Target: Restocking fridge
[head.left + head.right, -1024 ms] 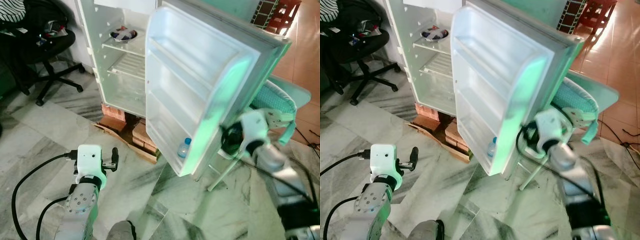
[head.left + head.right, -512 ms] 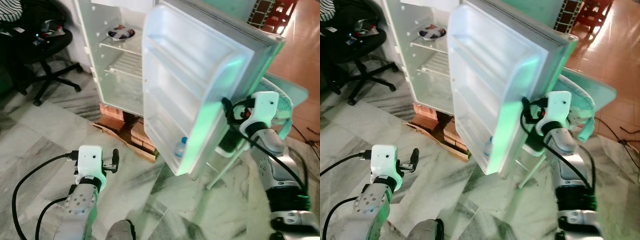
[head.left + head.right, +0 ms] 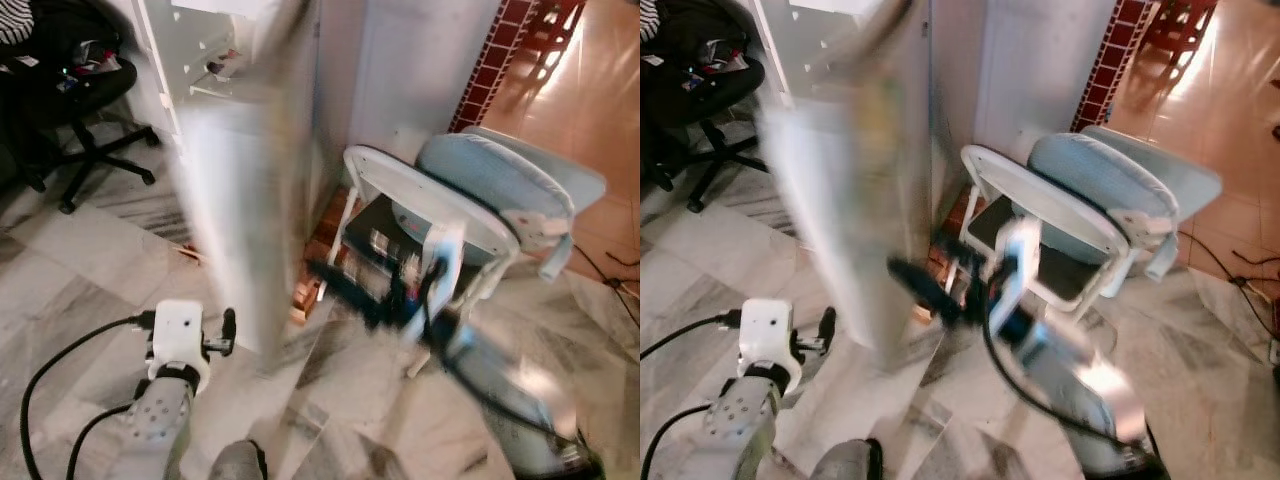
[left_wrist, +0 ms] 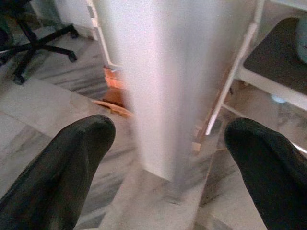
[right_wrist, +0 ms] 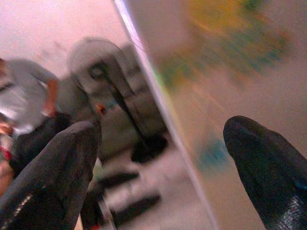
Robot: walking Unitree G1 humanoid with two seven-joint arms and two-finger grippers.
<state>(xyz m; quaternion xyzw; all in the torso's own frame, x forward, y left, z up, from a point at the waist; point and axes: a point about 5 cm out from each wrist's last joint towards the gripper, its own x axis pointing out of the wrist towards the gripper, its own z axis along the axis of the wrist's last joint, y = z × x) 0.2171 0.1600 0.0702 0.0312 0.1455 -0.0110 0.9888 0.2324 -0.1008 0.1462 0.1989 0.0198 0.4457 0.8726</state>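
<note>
Centrally, blurred white fridge door [image 3: 250, 200] beside white folding chair [image 3: 470, 215]. Right gripper [image 3: 930, 285] smeared near door edge, fingers parted. Left gripper [image 4: 168, 158] low over marble floor [image 3: 80, 270], fingers apart, empty.

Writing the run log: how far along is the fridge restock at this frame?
Done: not checkable, since the fridge door is a motion-blurred slab hiding the shelves. In hand: the door looks mid-swing, with the right tool extended beside it, fingers open, empty. The left tool hangs open, idle. Left: the door isn't seated yet.
</note>
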